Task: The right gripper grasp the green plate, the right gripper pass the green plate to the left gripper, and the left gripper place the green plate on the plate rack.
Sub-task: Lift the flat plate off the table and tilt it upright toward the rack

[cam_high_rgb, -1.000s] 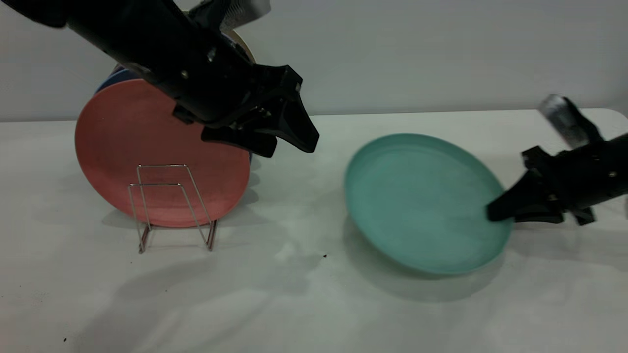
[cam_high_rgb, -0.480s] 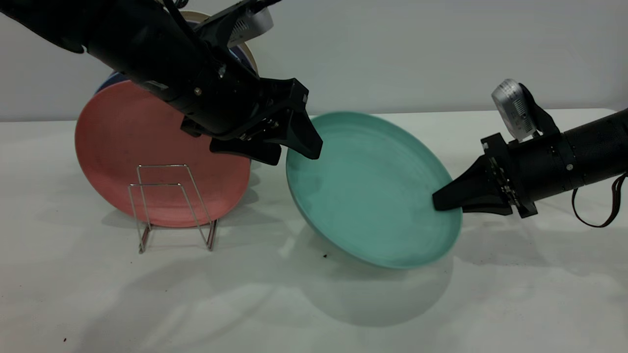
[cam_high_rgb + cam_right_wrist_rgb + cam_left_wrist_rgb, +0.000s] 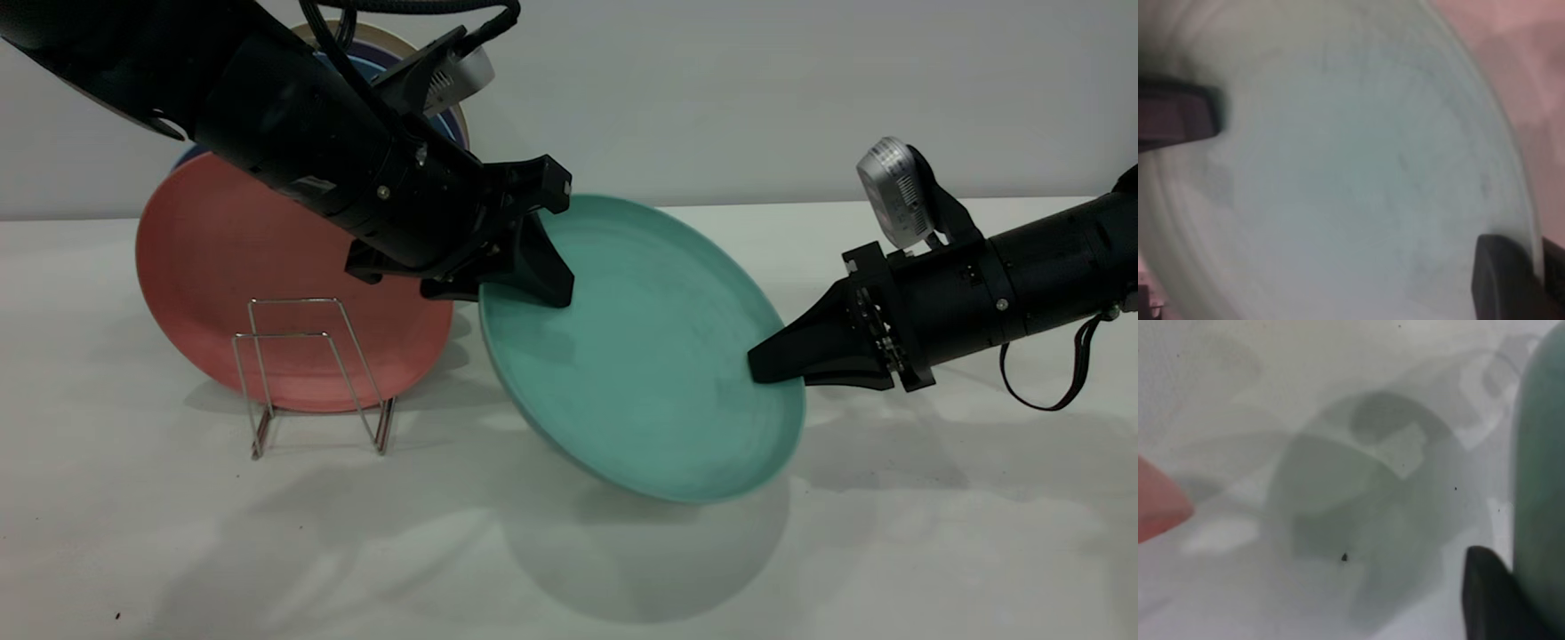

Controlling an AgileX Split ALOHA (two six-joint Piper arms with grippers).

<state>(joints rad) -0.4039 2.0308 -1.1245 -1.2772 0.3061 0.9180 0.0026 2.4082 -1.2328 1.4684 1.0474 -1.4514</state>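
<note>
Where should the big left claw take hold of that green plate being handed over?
Probably the thin raised rim of the green plate, opposite where the right gripper pinches it. The plate hangs tilted off the table, so that edge faces the left gripper, already there with one finger across its face.

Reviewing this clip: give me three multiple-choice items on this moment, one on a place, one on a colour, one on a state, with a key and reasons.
1. Where is the green plate?
A. in the plate rack
B. held in the air between both grippers
C. flat on the table

2. What colour is the plate standing right behind the plate rack?
A. salmon pink
B. yellow
C. white

3. The right gripper is:
A. open beside the plate
B. shut on the plate's rim
C. parked away

Key: B, a shadow lies under the plate, with the left gripper at its other edge; A, the pink plate stands there; B, its fingers pinch the rim.
</note>
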